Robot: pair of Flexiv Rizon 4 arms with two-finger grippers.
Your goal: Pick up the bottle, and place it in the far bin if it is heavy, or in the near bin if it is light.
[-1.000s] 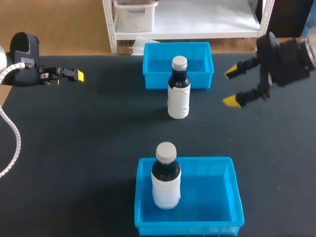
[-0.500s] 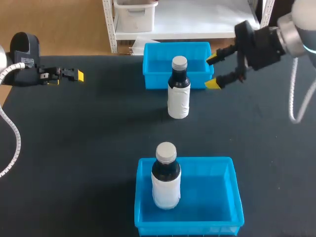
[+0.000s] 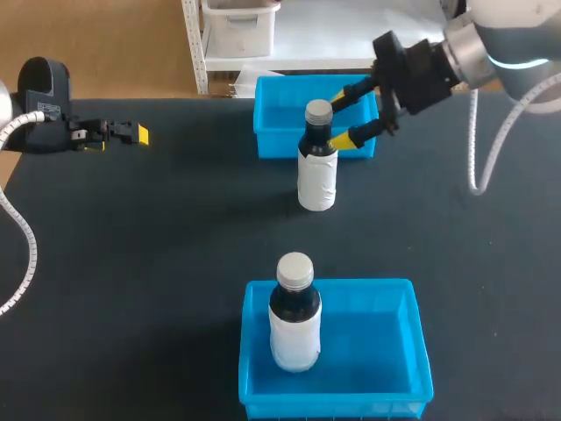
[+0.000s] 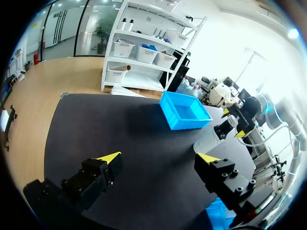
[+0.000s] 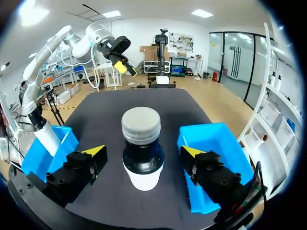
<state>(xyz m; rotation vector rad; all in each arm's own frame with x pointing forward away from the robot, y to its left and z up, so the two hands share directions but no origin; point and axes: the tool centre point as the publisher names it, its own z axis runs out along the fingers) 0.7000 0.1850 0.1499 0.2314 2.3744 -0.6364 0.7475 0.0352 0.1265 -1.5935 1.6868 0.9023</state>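
Right gripper (image 3: 338, 119) gapes wide astride the bottle (image 3: 316, 171); centre it, then close squarely just below the cap (image 3: 318, 110).

Head cam is up high behind the robot, looking down at the table (image 3: 158, 263), with the middle bottle (image 3: 316, 171) about central. Right wrist cam peers out past the right gripper (image 5: 142, 152) from right beside that bottle (cap dead ahead). Left wrist cam, over the left gripper (image 4: 159, 156), sits well away from the bottle, facing it across the table. All three share the bottle and the far bin (image 3: 273, 145).
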